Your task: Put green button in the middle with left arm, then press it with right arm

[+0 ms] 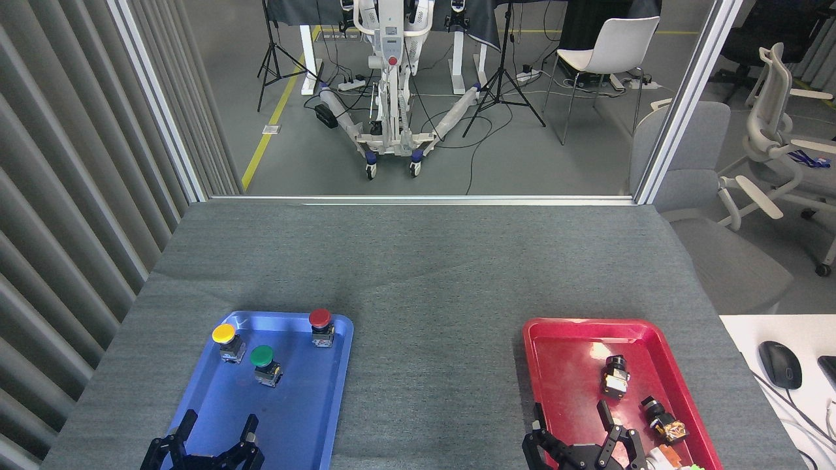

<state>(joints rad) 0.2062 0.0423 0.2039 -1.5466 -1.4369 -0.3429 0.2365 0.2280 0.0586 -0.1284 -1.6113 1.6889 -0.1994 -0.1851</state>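
The green button (pixel 263 363) stands upright in the blue tray (pixel 307 418), between the yellow button (pixel 226 341) and the red button (pixel 321 326). My left gripper (pixel 219 425) is open at the tray's near end, a short way below the green button, with nothing between its fingers. My right gripper (pixel 571 416) is open over the near end of the red tray (pixel 567 352), also holding nothing. The middle of the grey table (pixel 424 274) lies between the two trays.
In the red tray lie a couple of small black switch parts (pixel 614 376) and a white-and-orange part (pixel 661 418) near my right gripper. A white side table with a black mouse (pixel 780 364) stands at the right. Slatted wall panels run along the left edge.
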